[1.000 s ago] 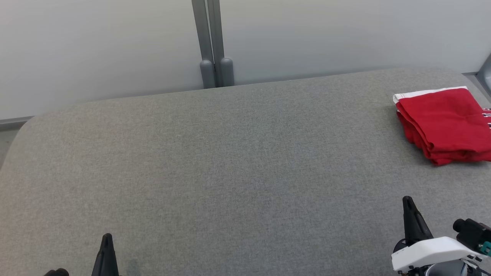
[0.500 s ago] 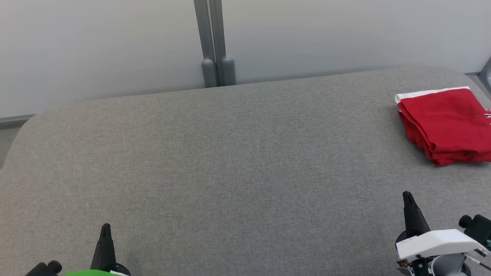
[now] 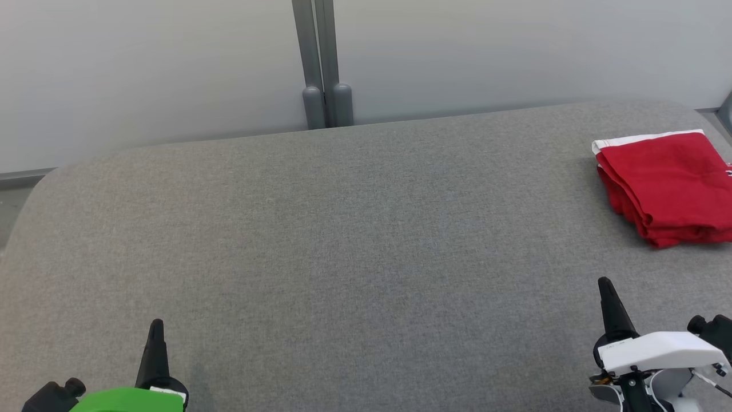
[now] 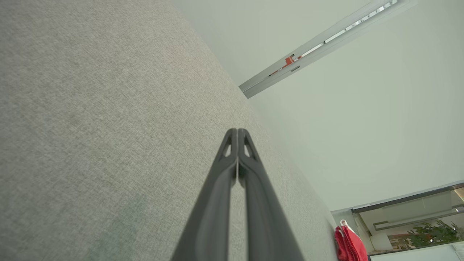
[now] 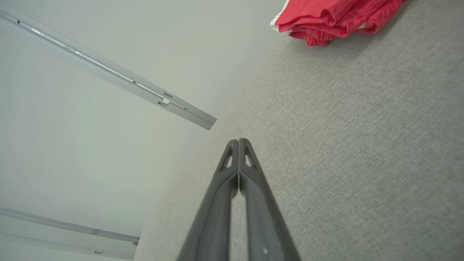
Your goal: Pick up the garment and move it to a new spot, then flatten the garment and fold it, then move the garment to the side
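The garment (image 3: 663,183), red with a white band, lies folded in soft layers ahead of the right pincer (image 3: 606,286), slightly to its outer side and well apart from it. It is far across from the left pincer (image 3: 155,329). It looks light and limp and would likely sag open if lifted by one layer, so pinching the whole stacked near edge seems wisest. Both pincers are pressed together, empty, over the grey worktop (image 3: 343,229).

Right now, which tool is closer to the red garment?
The right tool, white-cased, on the same side as the folded red garment; the green-cased left tool sits at the opposite side.
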You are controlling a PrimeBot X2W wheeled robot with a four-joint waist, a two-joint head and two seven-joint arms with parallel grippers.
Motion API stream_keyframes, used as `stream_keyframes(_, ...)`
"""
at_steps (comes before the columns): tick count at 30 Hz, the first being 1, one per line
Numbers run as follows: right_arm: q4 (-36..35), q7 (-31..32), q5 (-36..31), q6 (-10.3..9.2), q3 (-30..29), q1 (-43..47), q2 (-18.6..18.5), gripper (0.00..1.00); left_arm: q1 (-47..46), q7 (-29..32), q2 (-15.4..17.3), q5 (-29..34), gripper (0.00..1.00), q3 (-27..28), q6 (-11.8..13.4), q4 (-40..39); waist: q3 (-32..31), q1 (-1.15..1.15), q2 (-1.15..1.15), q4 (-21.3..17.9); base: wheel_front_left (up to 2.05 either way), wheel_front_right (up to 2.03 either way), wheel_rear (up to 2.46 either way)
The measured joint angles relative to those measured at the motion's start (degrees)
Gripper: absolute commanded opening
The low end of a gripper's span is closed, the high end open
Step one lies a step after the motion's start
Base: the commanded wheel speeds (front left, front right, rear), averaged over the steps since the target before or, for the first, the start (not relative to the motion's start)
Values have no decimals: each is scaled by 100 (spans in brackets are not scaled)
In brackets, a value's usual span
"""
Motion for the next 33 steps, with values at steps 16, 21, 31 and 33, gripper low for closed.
stream_keyframes(16,71,265,1082,-1,-38,-148,-4,0,-272,255,4,-923,0,66,-44,74,16,0,0,38,0,0,0)
stream_keyframes(21,87,341,1376,-1,-48,-210,-8,0,-337,333,7,-1191,0,81,-49,96,21,0,0,49,0,0,0)
stream_keyframes(31,116,471,1912,-1,-69,-289,-11,0,-482,465,9,-1677,0,108,-67,131,30,0,0,71,0,0,0)
stream_keyframes(33,123,497,2028,-1,-73,-307,-12,0,-511,486,9,-1788,0,113,-68,137,32,0,0,76,0,0,0)
